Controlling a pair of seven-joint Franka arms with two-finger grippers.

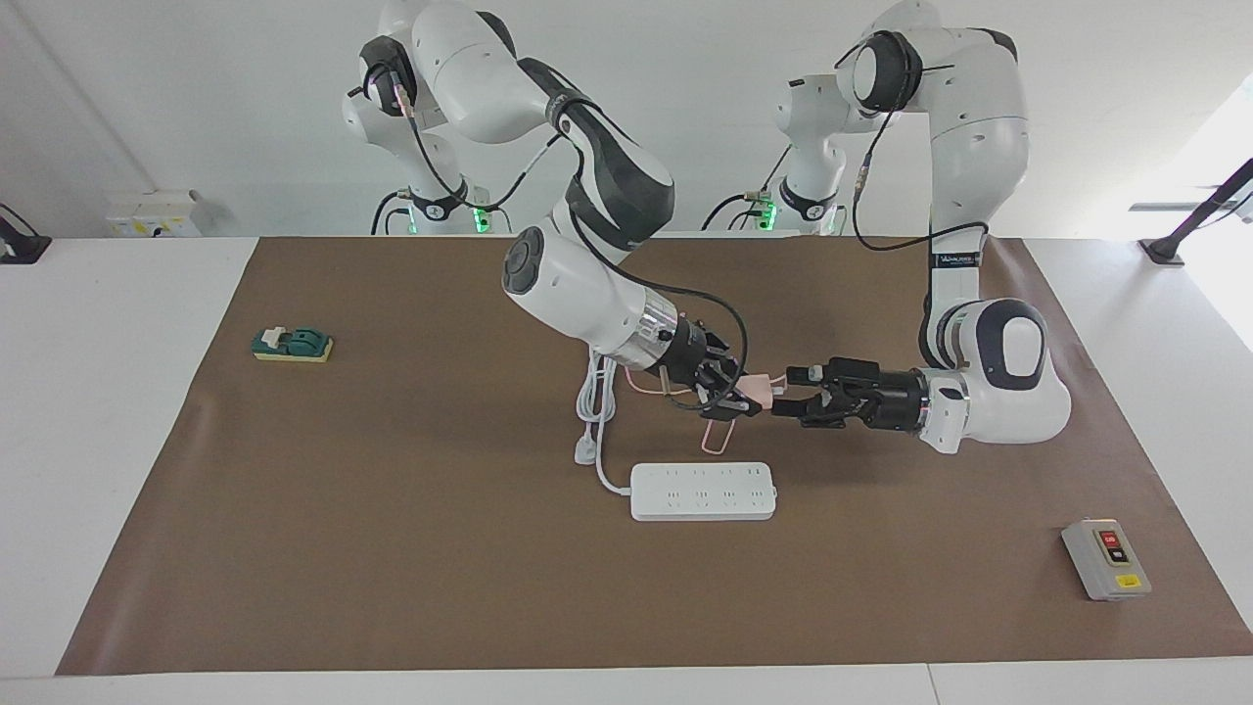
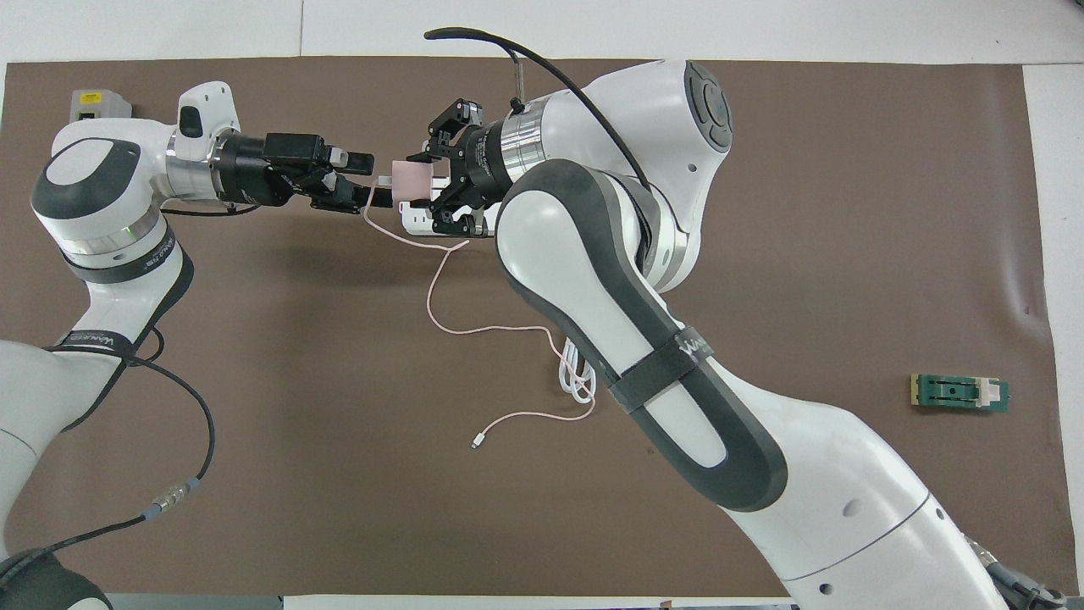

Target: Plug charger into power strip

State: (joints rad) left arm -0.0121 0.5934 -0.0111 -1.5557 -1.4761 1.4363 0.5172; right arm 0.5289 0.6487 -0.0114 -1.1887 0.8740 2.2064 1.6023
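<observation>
facing view puts the right pincer (image 1: 736, 396) in the air, clamped on the charger (image 1: 755, 389), over bare brown mat nearer the robots than the power strip (image 1: 703, 491). the left pincer (image 1: 789, 396), its fingers apart, hangs level at the charger's free end (touching or not, i cannot tell). open mat lies all round the strip. its coiled white cord (image 1: 594, 399) is partly hidden by the right arm. overhead, the thin pink cable (image 2: 474, 326) trails down to the tabletop (image 1: 411, 548). writing on the grey box (image 1: 1105, 559) is too small to read.
</observation>
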